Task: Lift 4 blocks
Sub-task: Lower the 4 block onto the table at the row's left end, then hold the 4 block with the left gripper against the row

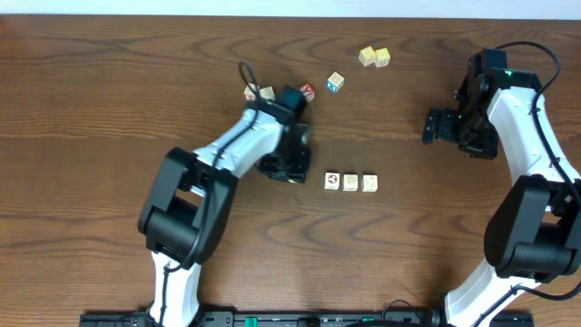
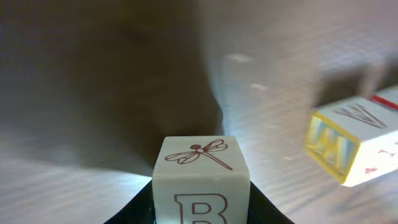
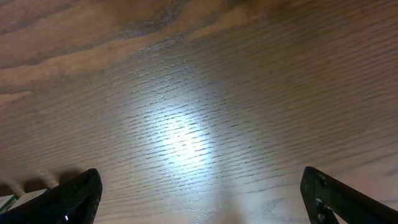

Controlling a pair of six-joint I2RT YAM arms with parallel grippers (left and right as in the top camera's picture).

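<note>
left gripper (image 2: pixel 200 210) clamped on one block (image 2: pixel 201 167), lift in hand
i judge this one of four to raise: the block sits low centre in the wrist view, between the jaws. the other three blocks (image 1: pixel 350 182) lie in a row just right of that gripper, mid-frame overhead. next i want a straight rise without slip. right gripper (image 3: pixel 199 199) gapes wide, empty, at upper right.

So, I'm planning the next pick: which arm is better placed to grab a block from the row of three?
Right. The right gripper is open and empty over bare table, free to reach the row; the left gripper is shut on a block.
</note>
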